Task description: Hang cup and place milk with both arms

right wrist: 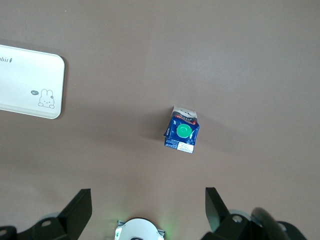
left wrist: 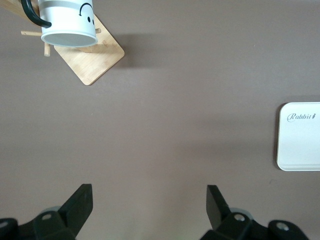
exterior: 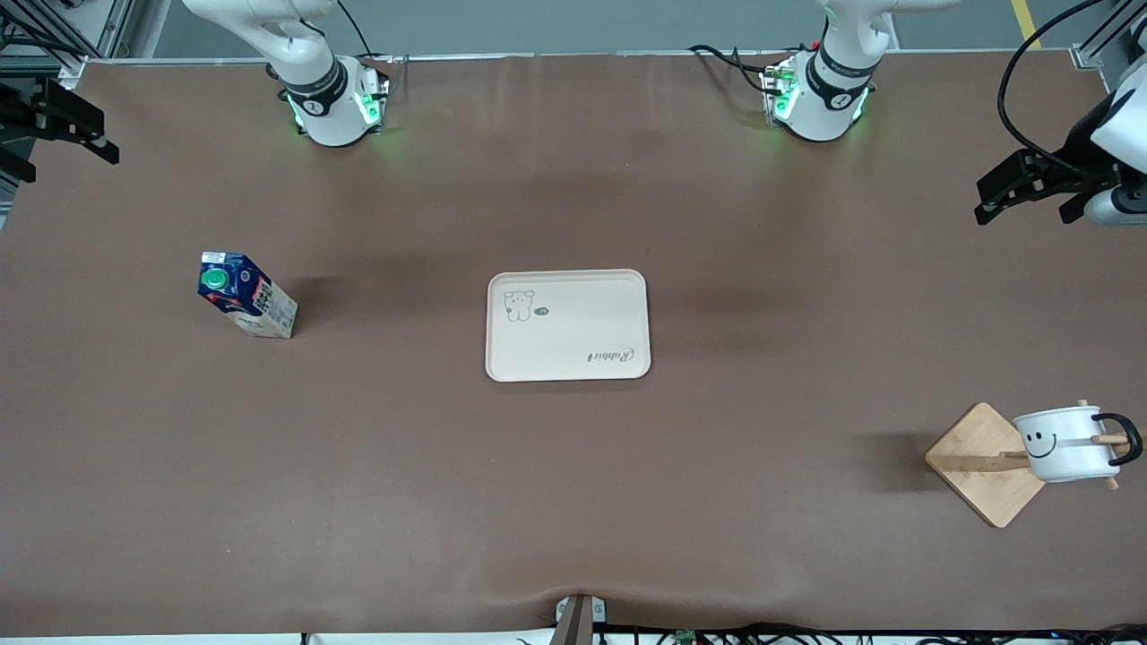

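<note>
Matte brown table covering (exterior: 573, 502), smooth with a few faint creases, spans the whole work area.

Left gripper (exterior: 1030, 190): black, raised over the table edge at the left arm's end, fingers spread wide, nothing between them. Its wrist view shows both finger tips (left wrist: 80, 200) apart over bare brown surface. The left arm waits.

Right gripper (exterior: 67, 125): black, raised over the table edge at the right arm's end, fingers likewise spread and empty (right wrist: 147, 200). In its wrist view the milk carton sits on the table under it.

Cup (exterior: 1066, 443): white glossy mug, thin black rim, black loop handle, smiley face on its side. It hangs tilted on a peg of the wooden cup rack (exterior: 981, 464), handle threaded over the peg. Rack has a square pale-wood base plate set corner-on, with thin dowel pegs. It stands at the left arm's end, nearer the front camera than the tray.

Milk carton (exterior: 246, 305): dark blue, green round cap on the slanted top, red-and-white print, pale lower part. Upright at the right arm's end, well apart from the tray.

Tray (exterior: 567, 367): cream, flat, rounded corners, low raised rim, rabbit drawing and script lettering. At table centre, nothing on it.

Wide bare surface lies between tray and carton, and between tray and rack.
</note>
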